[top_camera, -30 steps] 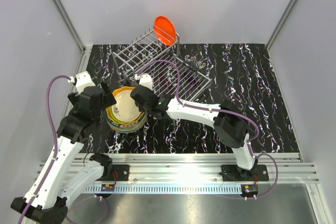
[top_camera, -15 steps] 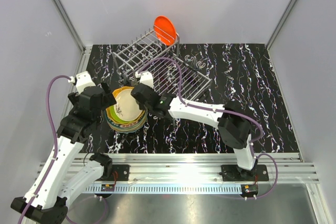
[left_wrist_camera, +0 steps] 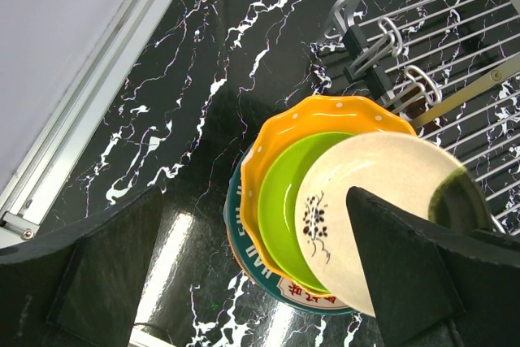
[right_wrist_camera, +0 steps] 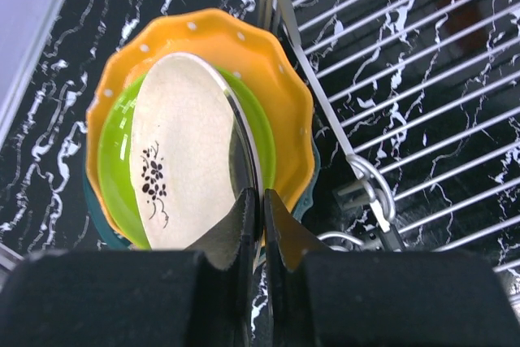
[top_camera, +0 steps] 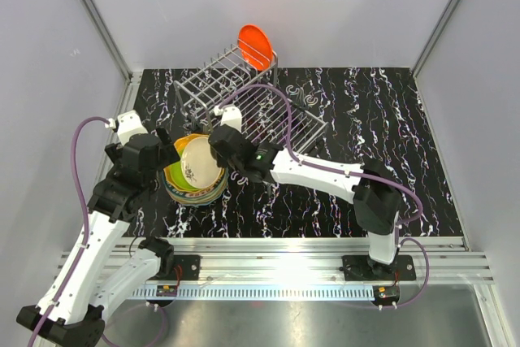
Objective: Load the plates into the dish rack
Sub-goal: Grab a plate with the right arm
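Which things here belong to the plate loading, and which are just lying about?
Job: cream floral plate, pinched in the right gripper; stacked plates; red-orange plate standing in the dish rack.
Lying about: black marbled mat; purple cables.

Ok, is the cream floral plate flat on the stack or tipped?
Tipped: right gripper pinches the cream plate, one rim raised off the lime green plate.

Plates (left_wrist_camera: 286,201) glazed, glossy and smooth; rack (top_camera: 236,91) of bare silvery metal wire; tabletop (top_camera: 366,119) black, marble-veined, polished enough to throw reflections.
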Tool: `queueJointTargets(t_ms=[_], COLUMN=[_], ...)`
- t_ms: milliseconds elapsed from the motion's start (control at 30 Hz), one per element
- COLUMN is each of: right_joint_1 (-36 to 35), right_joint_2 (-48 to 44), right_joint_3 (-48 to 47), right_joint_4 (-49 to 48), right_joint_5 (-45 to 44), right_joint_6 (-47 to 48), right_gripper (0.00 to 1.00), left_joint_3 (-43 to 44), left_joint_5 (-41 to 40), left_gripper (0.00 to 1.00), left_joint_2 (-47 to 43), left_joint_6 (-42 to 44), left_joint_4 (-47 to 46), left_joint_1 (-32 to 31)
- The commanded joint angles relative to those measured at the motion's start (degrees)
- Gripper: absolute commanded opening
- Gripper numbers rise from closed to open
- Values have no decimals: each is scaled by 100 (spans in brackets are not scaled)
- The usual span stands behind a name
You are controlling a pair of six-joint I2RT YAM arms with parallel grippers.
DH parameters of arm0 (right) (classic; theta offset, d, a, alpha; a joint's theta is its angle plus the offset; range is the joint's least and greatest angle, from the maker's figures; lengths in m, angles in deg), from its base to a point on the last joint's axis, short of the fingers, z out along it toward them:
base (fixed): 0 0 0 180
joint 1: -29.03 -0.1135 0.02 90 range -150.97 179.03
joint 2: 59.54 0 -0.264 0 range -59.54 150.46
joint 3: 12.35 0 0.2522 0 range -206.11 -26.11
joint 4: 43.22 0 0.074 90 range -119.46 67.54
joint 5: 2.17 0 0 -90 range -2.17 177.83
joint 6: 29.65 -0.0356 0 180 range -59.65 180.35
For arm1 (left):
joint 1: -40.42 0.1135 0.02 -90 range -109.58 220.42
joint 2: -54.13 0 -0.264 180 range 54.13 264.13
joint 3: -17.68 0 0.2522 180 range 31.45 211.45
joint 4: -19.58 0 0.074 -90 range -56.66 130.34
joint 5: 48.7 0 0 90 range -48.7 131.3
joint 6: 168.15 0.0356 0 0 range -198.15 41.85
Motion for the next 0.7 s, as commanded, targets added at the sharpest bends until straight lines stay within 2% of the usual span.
queueJointTargets(t_ms=[0,267,667], right_joint_1=[40,268,1279], right_joint_2=[-466,-1309,-2628], right_joint_3=[130,833,1501], right_joint_4=[-351,-438,-657], right_joint_5=[40,57,66], right_joint_6=[-155,-155,231], right_gripper=[0,0,0], left_joint_3=[48,57,83], left_joint_5=[-31,-31,-66], left_gripper=[99,99,99], left_joint_2=[-86,-95,-104], left_joint_6=[33,24,6], left_joint_4=[-258,-250,-223], left_joint_1=[-15,-15,-23])
